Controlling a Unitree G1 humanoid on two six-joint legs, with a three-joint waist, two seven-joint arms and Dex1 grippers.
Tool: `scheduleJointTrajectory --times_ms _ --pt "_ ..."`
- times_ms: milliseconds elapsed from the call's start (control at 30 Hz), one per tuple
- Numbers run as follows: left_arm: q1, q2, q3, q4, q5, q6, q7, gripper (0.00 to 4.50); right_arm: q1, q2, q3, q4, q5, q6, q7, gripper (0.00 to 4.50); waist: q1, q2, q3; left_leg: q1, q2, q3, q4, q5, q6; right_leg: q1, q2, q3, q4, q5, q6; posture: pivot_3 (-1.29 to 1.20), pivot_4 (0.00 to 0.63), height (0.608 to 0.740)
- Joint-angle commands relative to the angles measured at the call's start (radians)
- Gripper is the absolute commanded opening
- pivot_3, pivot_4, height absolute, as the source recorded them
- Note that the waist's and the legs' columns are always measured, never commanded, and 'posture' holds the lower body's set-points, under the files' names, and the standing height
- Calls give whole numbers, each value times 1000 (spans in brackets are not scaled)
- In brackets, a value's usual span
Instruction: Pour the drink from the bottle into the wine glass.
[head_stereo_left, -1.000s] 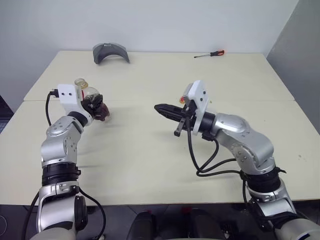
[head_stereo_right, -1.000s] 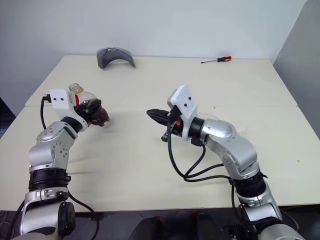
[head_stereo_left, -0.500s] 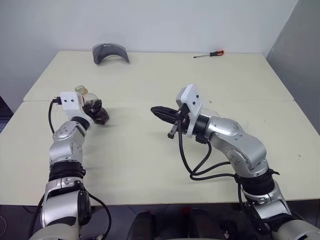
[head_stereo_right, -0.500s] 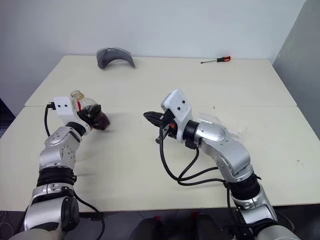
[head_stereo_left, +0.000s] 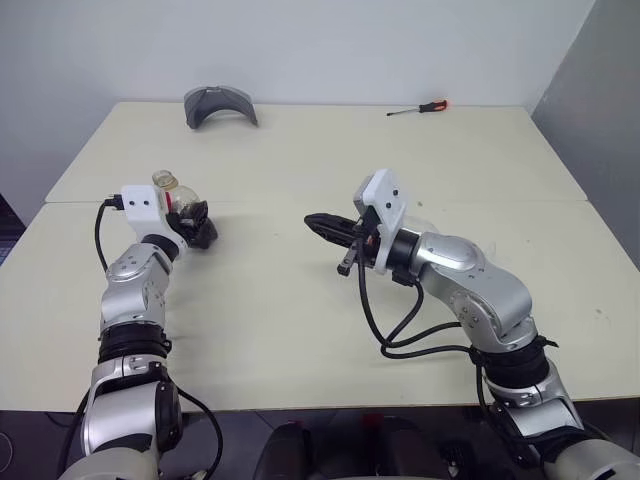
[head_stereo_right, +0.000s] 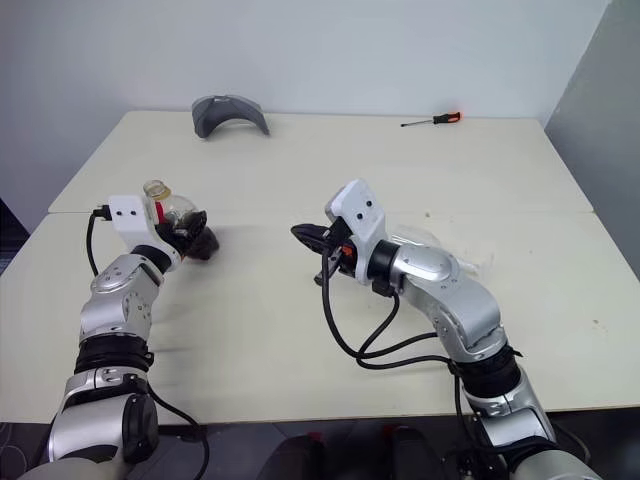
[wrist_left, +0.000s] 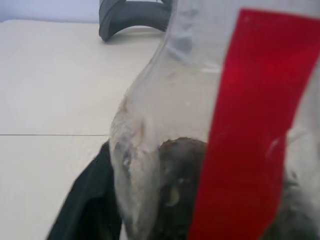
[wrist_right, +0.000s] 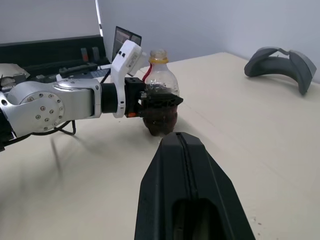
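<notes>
The bottle (wrist_right: 159, 77) stands upright at the table's left, clear with a red strip down its body. The dark drink (wrist_right: 160, 122) fills its lower part. My left gripper (head_stereo_left: 198, 228) reaches level around the bottle's round body, and the left wrist view looks straight at the bottle (wrist_left: 200, 125). My right gripper (head_stereo_left: 312, 220) hovers shut and empty over the table's middle, pointing toward the bottle. The wine glass (head_stereo_right: 425, 238) lies on its side behind my right forearm and is mostly hidden by it.
A grey curved object (head_stereo_left: 220, 105) lies at the table's far left edge. A red-handled screwdriver (head_stereo_left: 420, 107) lies at the far right. A seam crosses the table (head_stereo_left: 300, 330) from side to side. Screens (wrist_right: 125, 37) stand beyond the table's left side.
My left gripper has sunk a little with the bottle, which now stands on the table. The right arm has moved a little.
</notes>
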Motion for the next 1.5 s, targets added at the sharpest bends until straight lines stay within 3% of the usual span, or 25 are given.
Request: scheduleJointTrajectory --times_ms 33,100,800,1000,1133,1367,1500 --pt "10 15 13 -38 1 -8 9 4132 -21 0 -21 -18 0 -20 8 0 0 0 0 0 0 0 0 0 0 0 0 0 0 0 0 0 150 740" --pt "38 10 18 -83 -6 10 17 4467 -20 2 -21 -17 1 -22 9 0 -1 0 0 0 0 0 0 0 0 0 0 0 0 0 0 0 150 740" --pt "323 -50 111 -675 -144 411 178 4467 5 -5 -16 -18 -9 -46 29 0 -1 0 0 0 0 0 0 0 0 0 0 0 0 0 0 0 150 740" --pt "541 -115 71 -977 -233 525 161 4467 46 -50 -30 -49 -2 -39 47 0 -1 0 0 0 0 0 -1 0 1 0 -1 1 -1 0 0 0 150 740" --pt "633 -65 -103 -1160 -239 519 20 4467 86 -106 -52 -79 -1 -30 58 0 6 -1 0 0 0 0 -1 -2 3 1 -1 0 -1 0 0 0 150 740" --pt "527 7 -249 -1208 -338 530 -198 4467 180 -211 -102 -148 7 0 59 0 15 0 0 1 -1 0 -1 -2 4 2 -1 1 -1 0 0 0 150 740" --pt "460 72 -294 -1191 -396 538 -345 4500 258 -286 -188 -223 22 59 34 825 13 0 0 1 0 0 -1 -2 4 2 0 1 -1 0 0 0 150 740"
